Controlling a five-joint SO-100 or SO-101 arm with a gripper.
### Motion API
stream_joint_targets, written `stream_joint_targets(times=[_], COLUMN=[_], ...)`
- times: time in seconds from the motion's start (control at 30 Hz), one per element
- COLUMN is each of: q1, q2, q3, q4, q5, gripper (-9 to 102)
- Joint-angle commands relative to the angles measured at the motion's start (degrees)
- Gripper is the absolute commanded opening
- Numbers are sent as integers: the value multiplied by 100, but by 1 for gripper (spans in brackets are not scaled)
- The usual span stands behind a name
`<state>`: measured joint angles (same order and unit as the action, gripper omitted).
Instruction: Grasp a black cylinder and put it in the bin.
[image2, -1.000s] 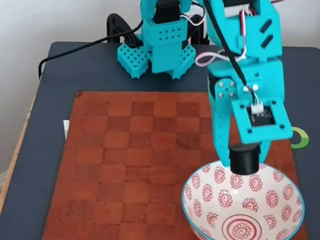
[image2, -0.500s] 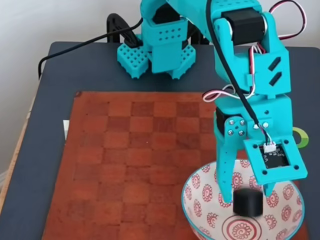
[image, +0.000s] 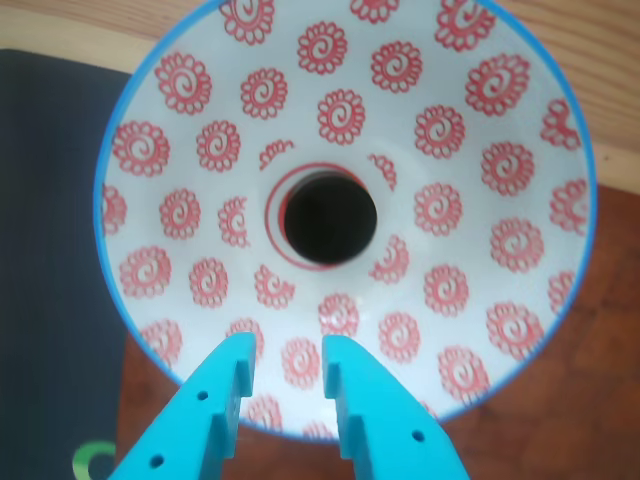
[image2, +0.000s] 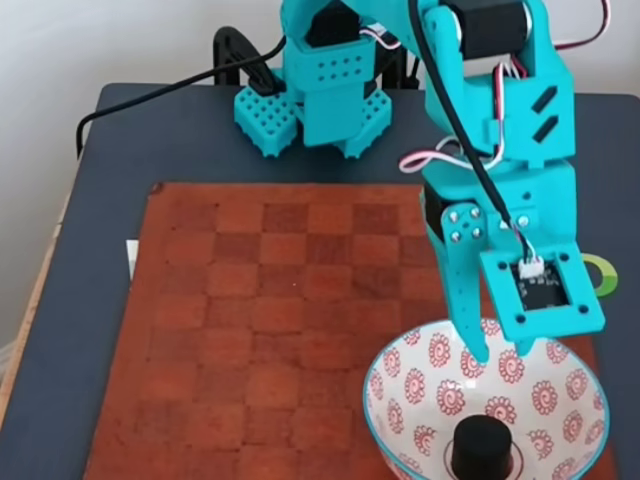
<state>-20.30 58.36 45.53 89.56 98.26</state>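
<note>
Cylinder (image2: 482, 443): sitting upright on the red rings at the bottom of the bowl (image2: 395, 372), free of any contact; in the other view it is showing as a dark disc (image: 329, 216) at the bowl's (image: 150, 110) centre.
Gripper (image2: 505, 362): hanging above the bowl's far rim, fingers parted and holding nothing; the other view is showing a clear gap at the gripper (image: 287, 357).
Reason for placement: the sloped walls are keeping the cylinder centred.
Task status: judged complete; the deposit is looking sound.
Board (image2: 250, 320): lying under the bowl, carrying nothing else.
Risk: low; a careless retreat could clip the rim.
</note>
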Motion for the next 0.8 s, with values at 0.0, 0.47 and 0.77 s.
stream_joint_targets(times=[0.0,0.47,0.77], q1=[53,-18,-88], q2=[650,1459,2461], q3=[-185,-141,-141], q4=[308,360,360], q5=[26,26,-9], gripper=[5,0,0])
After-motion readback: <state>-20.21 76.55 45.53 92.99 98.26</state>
